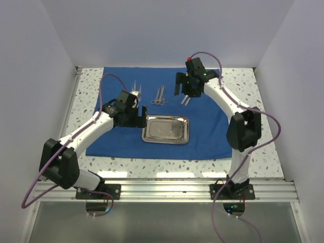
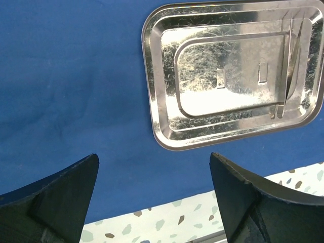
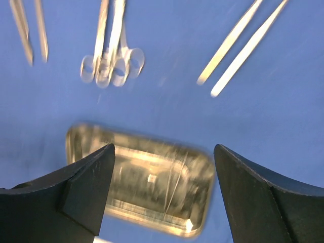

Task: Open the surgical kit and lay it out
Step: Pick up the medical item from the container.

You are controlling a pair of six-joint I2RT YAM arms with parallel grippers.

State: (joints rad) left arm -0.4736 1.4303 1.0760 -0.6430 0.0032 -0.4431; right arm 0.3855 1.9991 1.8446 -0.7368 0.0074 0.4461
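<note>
Judging by how things lie, the kit is open. The royal-blue cloth (image 1: pixel 212 136) is spread flat on the bench (image 1: pixel 86 101) with the steel tray (image 1: pixel 165 128) near its middle. Beyond the tray lies a row: one pair of tweezers (image 1: pixel 135 90), the scissor-like instruments (image 1: pixel 160 96), and a second pair of tweezers (image 1: pixel 186 99). The left wrist view shows one more slim instrument (image 2: pixel 288 66) inside the tray, lying along its right wall.

The left tool (image 2: pixel 153 159) hovers released and empty just beside the tray's left end. The right tool (image 3: pixel 164 149) hangs released and empty near the second tweezers.

The likeliest trouble is that last instrument. It lies flat against a shiny wall, so fingers closing on it may slip off or catch the rim instead and drag the tray. A sliding tray would probably bunch the cloth and nudge the laid-out row.

The scissor-like instruments lie touching one another, so a passing finger could scatter them. The right wrist view is blurred, so aiming from it seems unreliable. Both arms are close around the tray, and if each reaches in they may knock together.
</note>
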